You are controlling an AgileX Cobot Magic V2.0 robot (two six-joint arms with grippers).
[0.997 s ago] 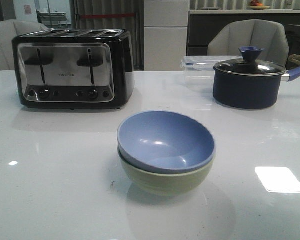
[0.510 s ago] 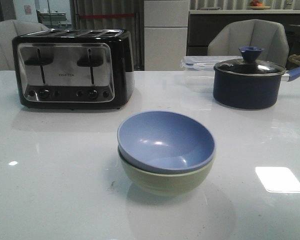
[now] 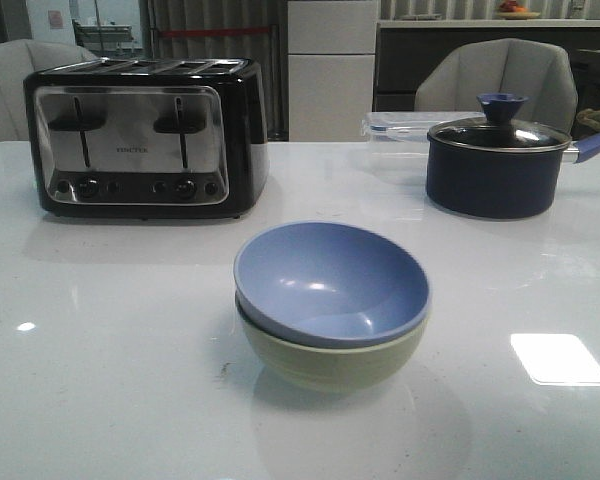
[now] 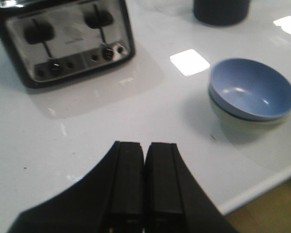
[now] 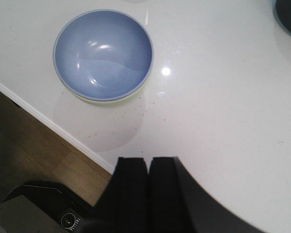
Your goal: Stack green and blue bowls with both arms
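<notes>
Near surface centre, blue bowl sits nested inside green bowl. Stacking looks finished. Left gripper and right gripper pressed together, empty, well apart from bowls; nothing further seems needed.

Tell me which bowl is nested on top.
The blue bowl sits inside the green bowl, whose sage wall shows only beneath the blue rim.

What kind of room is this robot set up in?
Probably a kitchen or dining area: a black and steel four-slot toaster, a dark navy pot with a glass lid and padded grey chairs surround the white table.
</notes>
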